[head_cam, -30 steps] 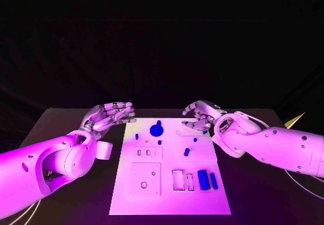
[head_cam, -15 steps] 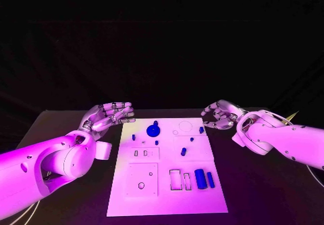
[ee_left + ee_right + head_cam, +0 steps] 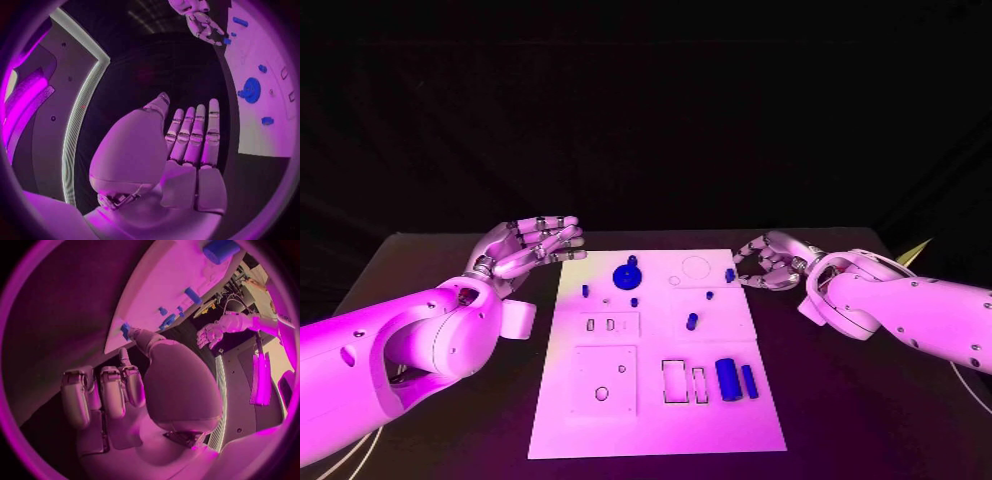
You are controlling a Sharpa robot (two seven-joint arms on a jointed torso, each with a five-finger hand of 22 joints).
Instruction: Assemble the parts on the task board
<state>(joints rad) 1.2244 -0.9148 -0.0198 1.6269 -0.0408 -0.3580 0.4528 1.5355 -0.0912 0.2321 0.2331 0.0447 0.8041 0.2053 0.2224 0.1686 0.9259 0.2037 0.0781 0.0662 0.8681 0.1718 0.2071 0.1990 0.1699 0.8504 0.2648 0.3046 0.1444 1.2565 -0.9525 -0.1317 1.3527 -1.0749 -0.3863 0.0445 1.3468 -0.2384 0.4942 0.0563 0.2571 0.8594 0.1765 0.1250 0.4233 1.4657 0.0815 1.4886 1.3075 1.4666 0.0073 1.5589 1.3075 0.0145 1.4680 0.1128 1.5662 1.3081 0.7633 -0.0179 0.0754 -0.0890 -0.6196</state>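
The white task board (image 3: 574,425) lies in the middle of the black table. On it are a round blue part (image 3: 629,276), several small blue pegs such as one peg (image 3: 691,321), and two blue cylinders (image 3: 728,379) near the right edge. My right hand (image 3: 769,262) hovers at the board's far right corner, fingers loosely curved and apart, holding nothing. Its thumb tip (image 3: 128,337) lies right beside a small blue part (image 3: 730,275) (image 3: 125,330). My left hand (image 3: 531,245) (image 3: 187,145) is off the board's far left corner, fingers straight, empty.
Empty rectangular slots (image 3: 675,382) sit beside the cylinders, and a square panel (image 3: 610,380) with holes fills the board's near left. A circular recess (image 3: 697,267) lies at the far right. A pale pointed object (image 3: 923,253) stands at the table's right edge.
My right hand has moved from above the board's far middle out to the right, then lower, to the board's far right corner. The left hand has stayed put.
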